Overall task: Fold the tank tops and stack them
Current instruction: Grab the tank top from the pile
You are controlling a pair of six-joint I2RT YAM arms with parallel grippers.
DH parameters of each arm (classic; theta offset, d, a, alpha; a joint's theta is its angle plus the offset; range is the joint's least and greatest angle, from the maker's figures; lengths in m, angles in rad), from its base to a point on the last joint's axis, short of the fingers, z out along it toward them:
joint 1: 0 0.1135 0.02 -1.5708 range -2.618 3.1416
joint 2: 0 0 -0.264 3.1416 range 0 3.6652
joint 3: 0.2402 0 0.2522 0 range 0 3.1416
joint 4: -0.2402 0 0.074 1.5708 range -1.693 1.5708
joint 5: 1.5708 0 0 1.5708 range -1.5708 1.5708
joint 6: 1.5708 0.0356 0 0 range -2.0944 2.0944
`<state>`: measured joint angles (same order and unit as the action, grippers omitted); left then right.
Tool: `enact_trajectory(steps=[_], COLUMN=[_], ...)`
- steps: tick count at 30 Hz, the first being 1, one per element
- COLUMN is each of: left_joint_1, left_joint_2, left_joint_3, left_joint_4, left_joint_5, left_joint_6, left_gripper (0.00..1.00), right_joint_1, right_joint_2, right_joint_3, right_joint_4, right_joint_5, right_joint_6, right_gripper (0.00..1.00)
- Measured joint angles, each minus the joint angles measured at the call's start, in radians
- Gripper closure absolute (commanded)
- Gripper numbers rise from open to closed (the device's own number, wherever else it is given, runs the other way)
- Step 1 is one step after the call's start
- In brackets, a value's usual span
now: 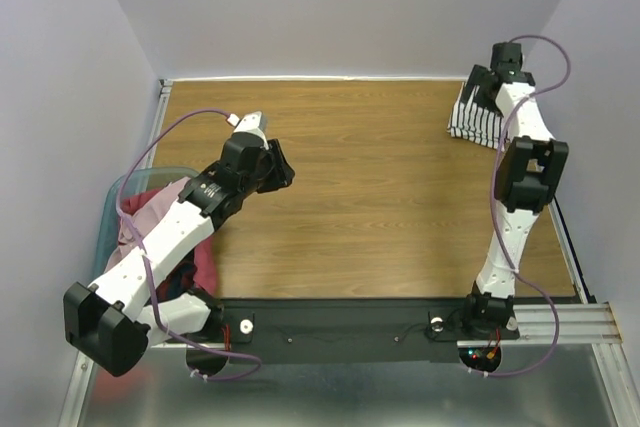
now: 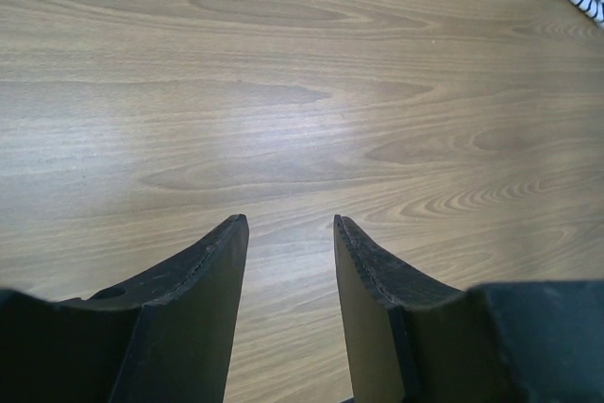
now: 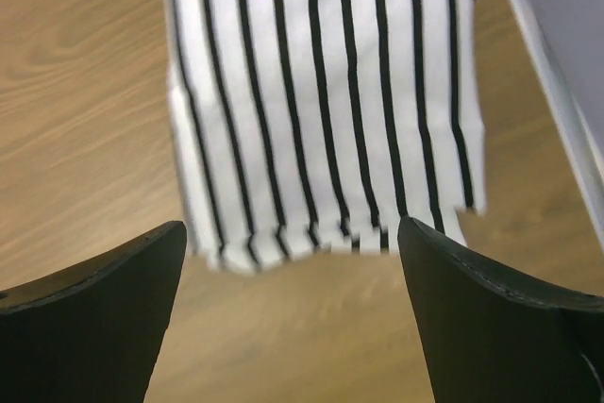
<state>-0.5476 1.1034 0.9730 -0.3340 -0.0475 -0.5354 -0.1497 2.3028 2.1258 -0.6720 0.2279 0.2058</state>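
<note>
This is a robotics lab test cell rather than a home: a wood-grain bench [image 1: 380,197] sits boxed in by plain pale walls [image 1: 350,7] on three sides and is edged with bare aluminium rails [image 1: 570,319]. The white-and-black left arm [image 1: 170,237] and right arm [image 1: 520,197] are bolted to a black bar [image 1: 340,319] at its near edge. They trail purple cables [image 1: 195,113], and the left one reaches over a plastic tub [image 1: 106,217] of tops [image 1: 150,209].

Left arm [image 1: 170,237]: stretches forward and inward, elbow raised at the near left.
Left gripper [image 2: 288,224]: fingers apart, nothing between them.
Right arm [image 1: 515,217]: reaches far forward, elbow raised, wrist bent down.
Right gripper [image 3: 293,228]: fingers spread wide, nothing between them.
</note>
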Motion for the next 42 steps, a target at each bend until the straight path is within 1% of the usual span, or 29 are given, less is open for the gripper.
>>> enact_trajectory(steps=[1, 5, 7, 8, 11, 13, 15, 17, 19, 22, 26, 30, 32, 37, 42], left_joint_1=[0.001, 0.012, 0.028, 0.042, 0.100, 0.164, 0.217, 0.249, 0.282, 0.340, 0.467, 0.558, 0.600, 0.647, 0.655], left_joint_2=[0.000, -0.003, -0.005, -0.006, -0.010, -0.020, -0.042, -0.072, -0.128, -0.209, -0.277, -0.287, -0.280, -0.275, -0.275], left_joint_3=[0.003, 0.013, 0.016, 0.016, 0.018, 0.018, 0.018, 0.018, 0.017, 0.012, -0.010, -0.043, -0.066, -0.134, -0.219], left_joint_4=[-0.002, -0.023, -0.051, -0.068, -0.139, -0.207, -0.273, -0.325, -0.382, -0.443, -0.498, -0.531, -0.534, -0.549, -0.518], left_joint_5=[-0.009, -0.074, -0.120, -0.143, -0.212, -0.258, -0.298, -0.333, -0.374, -0.412, -0.442, -0.436, -0.418, -0.372, -0.317], left_joint_6=[-0.008, -0.071, -0.113, -0.141, -0.218, -0.275, -0.331, -0.380, -0.434, -0.489, -0.522, -0.526, -0.528, -0.544, -0.552], left_gripper=[0.47, 0.47, 0.47, 0.47, 0.47, 0.45, 0.39, 0.37, 0.33, 0.33, 0.33, 0.34, 0.37, 0.41, 0.42], right_joint_1=[0.002, 0.052, 0.124, 0.185, 0.365, 0.484, 0.585, 0.646, 0.681, 0.690, 0.688, 0.688, 0.688, 0.688, 0.688], right_joint_2=[-0.048, -0.351, -0.496, -0.572, -0.696, -0.712, -0.705, -0.694, -0.686, -0.688, -0.699, -0.718, -0.728, -0.737, -0.737], right_joint_3=[-0.028, -0.234, -0.350, -0.427, -0.607, -0.690, -0.777, -0.840, -0.886, -0.927, -0.971, -1.003, -1.013, -1.015, -1.015], right_joint_4=[-0.007, 0.035, 0.078, 0.125, 0.201, 0.236, 0.266, 0.263, 0.267, 0.288, 0.317, 0.341, 0.346, 0.357, 0.367], right_joint_5=[-0.005, -0.036, -0.042, -0.046, -0.072, -0.097, -0.119, -0.132, -0.137, -0.139, -0.141, -0.148, -0.151, -0.151, -0.156], right_joint_6=[0.010, 0.074, 0.110, 0.126, 0.168, 0.184, 0.205, 0.216, 0.224, 0.232, 0.237, 0.237, 0.237, 0.236, 0.236], right_gripper=[0.00, 0.00, 0.00, 0.00, 0.00, 0.00, 0.00, 0.00, 0.00, 0.00, 0.00, 0.00, 0.00, 0.00, 0.00])
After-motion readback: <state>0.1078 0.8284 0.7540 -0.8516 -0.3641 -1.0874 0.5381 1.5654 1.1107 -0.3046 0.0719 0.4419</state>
